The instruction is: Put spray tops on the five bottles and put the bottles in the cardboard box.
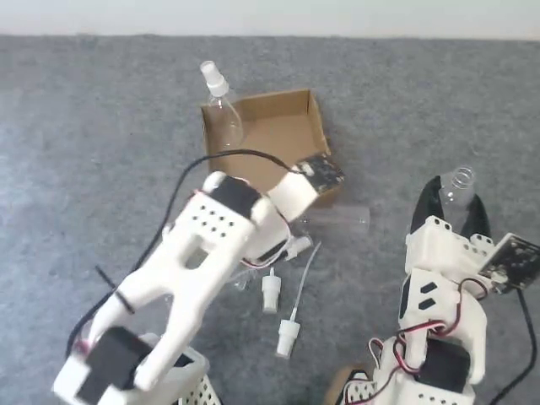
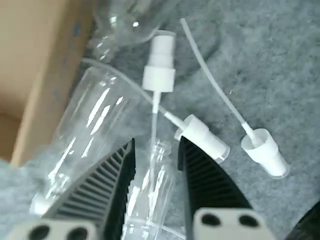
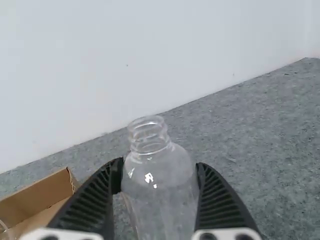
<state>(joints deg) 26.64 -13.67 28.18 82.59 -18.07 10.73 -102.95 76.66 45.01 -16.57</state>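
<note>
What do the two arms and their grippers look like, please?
The left arm and right arm are white printed shells with black motor blocks; the left's shell has a grid of small holes. Black and red cables run along them, with a bare circuit board by each wrist. The left gripper and right gripper have black, ribbed, tapering fingers on white bases.
</note>
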